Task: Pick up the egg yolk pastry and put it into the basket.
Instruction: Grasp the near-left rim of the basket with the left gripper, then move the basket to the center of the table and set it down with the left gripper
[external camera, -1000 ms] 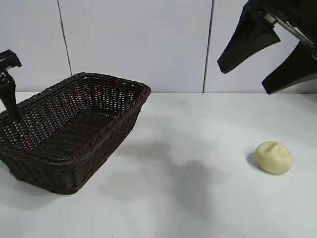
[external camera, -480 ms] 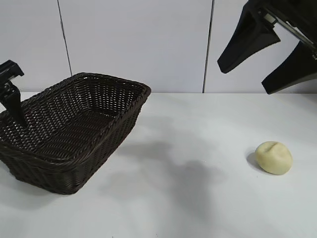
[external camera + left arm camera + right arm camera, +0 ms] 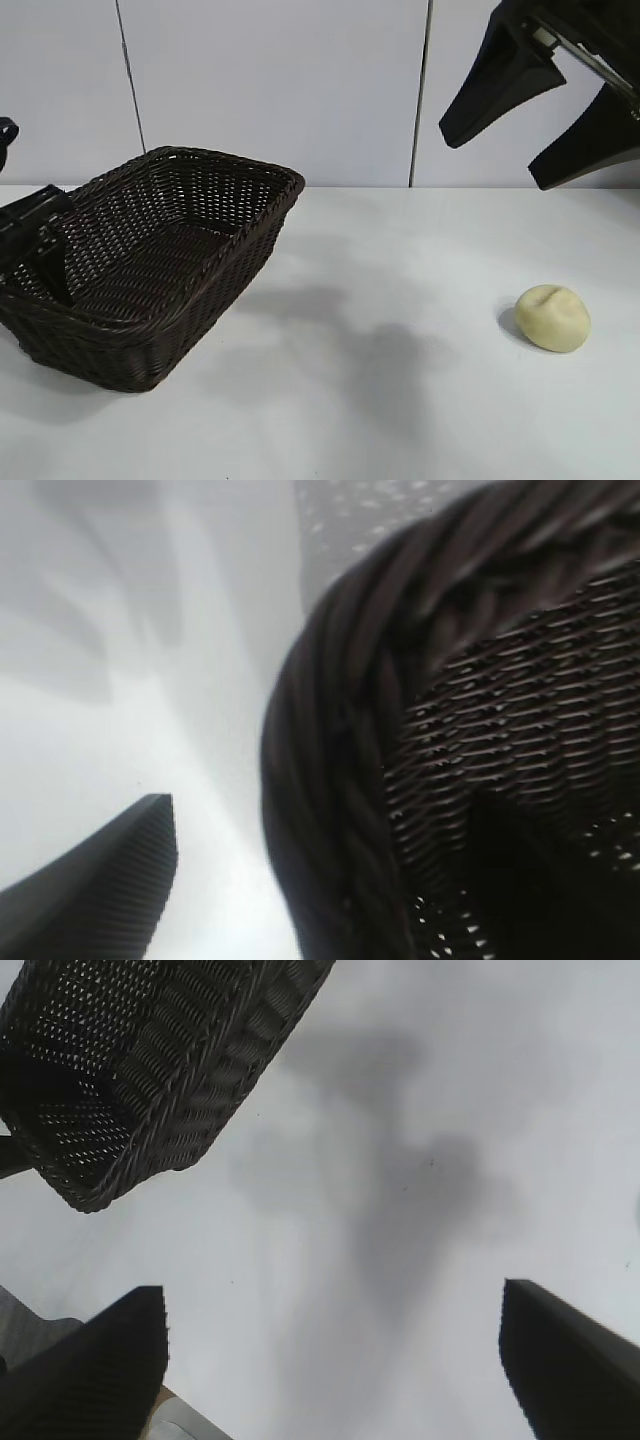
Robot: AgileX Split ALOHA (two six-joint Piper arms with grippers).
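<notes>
The egg yolk pastry (image 3: 553,318), a pale yellow creased lump, lies on the white table at the right. It does not show in either wrist view. The dark brown wicker basket (image 3: 200,290) stands at the left and also shows in the right wrist view (image 3: 170,1070). My left gripper (image 3: 40,255) is low at the basket's left rim (image 3: 340,730) and open. One finger (image 3: 100,890) is outside the rim and the other is down inside. My right gripper (image 3: 492,162) hangs high at the upper right, open and empty, above and to the left of the pastry.
The white table (image 3: 400,400) runs between the basket and the pastry, with the arms' shadows on it. A pale panelled wall (image 3: 300,90) stands behind. A table edge shows at a corner of the right wrist view (image 3: 180,1420).
My left gripper has come down from above the basket's left rim to straddle it. The right gripper, the pastry and the basket have not moved.
</notes>
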